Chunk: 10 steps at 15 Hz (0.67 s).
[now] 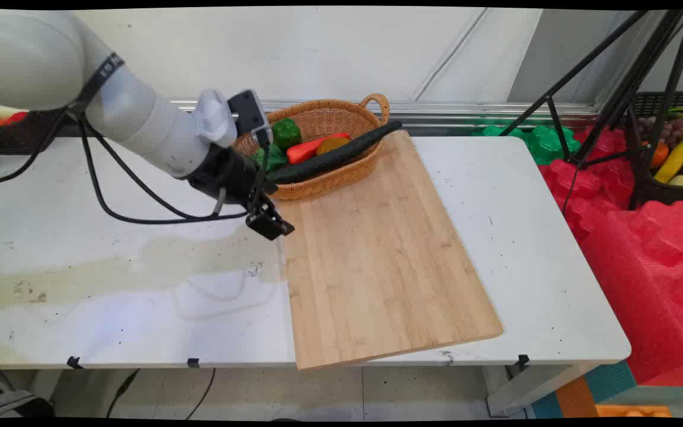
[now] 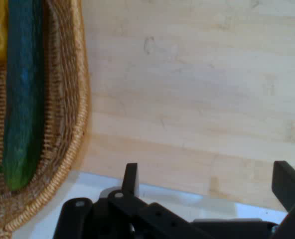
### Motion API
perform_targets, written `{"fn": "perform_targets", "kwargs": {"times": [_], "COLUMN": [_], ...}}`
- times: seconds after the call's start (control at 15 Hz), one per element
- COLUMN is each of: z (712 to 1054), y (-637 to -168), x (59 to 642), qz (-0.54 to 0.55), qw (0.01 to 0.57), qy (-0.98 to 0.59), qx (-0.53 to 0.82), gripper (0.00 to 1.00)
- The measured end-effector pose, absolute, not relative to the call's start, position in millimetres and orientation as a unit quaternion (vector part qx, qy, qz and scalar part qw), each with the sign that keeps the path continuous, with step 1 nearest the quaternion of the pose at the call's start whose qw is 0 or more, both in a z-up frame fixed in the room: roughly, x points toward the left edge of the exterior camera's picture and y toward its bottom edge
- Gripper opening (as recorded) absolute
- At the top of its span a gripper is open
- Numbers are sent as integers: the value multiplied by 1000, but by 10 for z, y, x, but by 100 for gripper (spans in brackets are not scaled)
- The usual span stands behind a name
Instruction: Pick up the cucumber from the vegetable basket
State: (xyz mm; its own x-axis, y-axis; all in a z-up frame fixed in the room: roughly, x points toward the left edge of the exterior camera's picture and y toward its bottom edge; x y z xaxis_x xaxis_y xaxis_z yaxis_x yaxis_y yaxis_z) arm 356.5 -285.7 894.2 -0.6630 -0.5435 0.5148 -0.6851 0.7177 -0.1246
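We see pincer [image 1: 270,224] spread wide, empty, hovering over left edge of cutting board [image 1: 377,249] on white counter [image 1: 110,284]. Just beside it: wicker basket [image 1: 341,118] at board's far corner, holding cucumber [image 1: 329,160], green peppers [image 1: 286,131], carrot [image 1: 306,150].

One basket [image 1: 318,121], one cutting board [image 1: 377,255], one cucumber [image 1: 335,159], two green peppers [image 1: 286,131].

Black two-finger gripper [image 1: 270,224] low over the left edge of the pale bamboo cutting board [image 1: 377,249] on the white table [image 1: 525,237], just beside the oval wicker basket [image 1: 318,142] at the board's far left corner. Inside: green bell peppers [image 1: 286,131], orange carrot [image 1: 309,149], long dark cucumber [image 1: 332,160].
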Motion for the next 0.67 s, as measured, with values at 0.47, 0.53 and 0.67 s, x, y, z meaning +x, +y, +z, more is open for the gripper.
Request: {"fn": "perform_targets", "kwargs": {"times": [0.47, 0.53, 0.67], "z": [9222, 9290, 9458], "y": [-2864, -2868, -2880], "x": [3646, 3671, 3748], "qz": [162, 164, 170], "qw": [249, 253, 263], "qy": [-893, -891, -885], "qx": [338, 339, 344], "gripper": [100, 100, 100]}}
